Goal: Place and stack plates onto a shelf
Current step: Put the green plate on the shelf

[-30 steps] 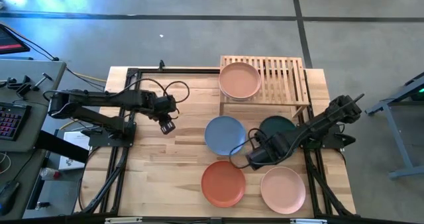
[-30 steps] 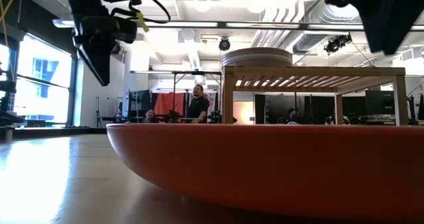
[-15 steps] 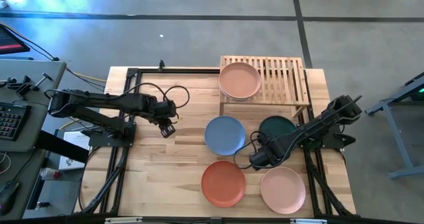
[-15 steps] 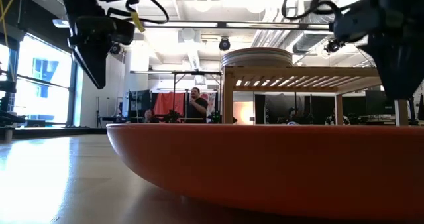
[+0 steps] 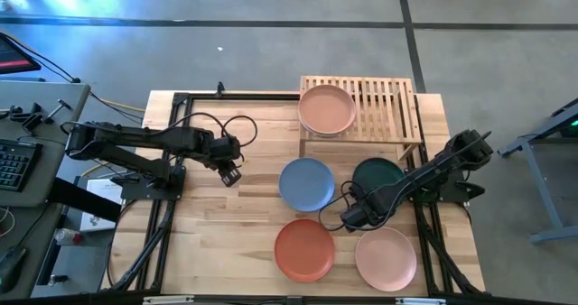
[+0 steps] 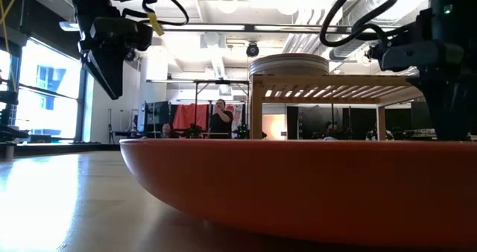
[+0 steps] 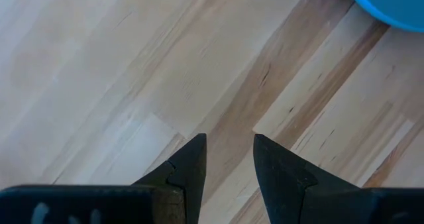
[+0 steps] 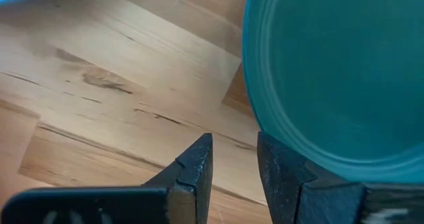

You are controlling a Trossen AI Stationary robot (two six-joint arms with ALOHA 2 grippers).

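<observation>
The right gripper [image 5: 348, 217] hangs low over the bare wood at about 8 o'clock of the dark green plate [image 5: 378, 175], jaws slightly parted with nothing between them; in its wrist view the plate's rim [image 8: 265, 128] lies just beside one fingertip, not yet straddled. That plate rests flat on the tabletop [image 5: 244, 224], well inside the right half, at 5 o'clock of the shelf [image 5: 388, 106]. The blue plate [image 5: 306, 183] sits at its 9 o'clock, the pink plate [image 5: 386, 257] at 6, the terracotta-orange plate [image 5: 304, 249] at 7. A peach plate [image 5: 326, 108] already tops the stack at the shelf's 9 o'clock end.

Judging by looks, these plates are light, stiff and matte, so not very slippery; the low rim is the only hold, one finger over and one under. Being round, the plate has no long axis; it faces straight up.

The left gripper [image 5: 229, 172] waits at 9 o'clock of the blue plate, fingers apart and empty
</observation>
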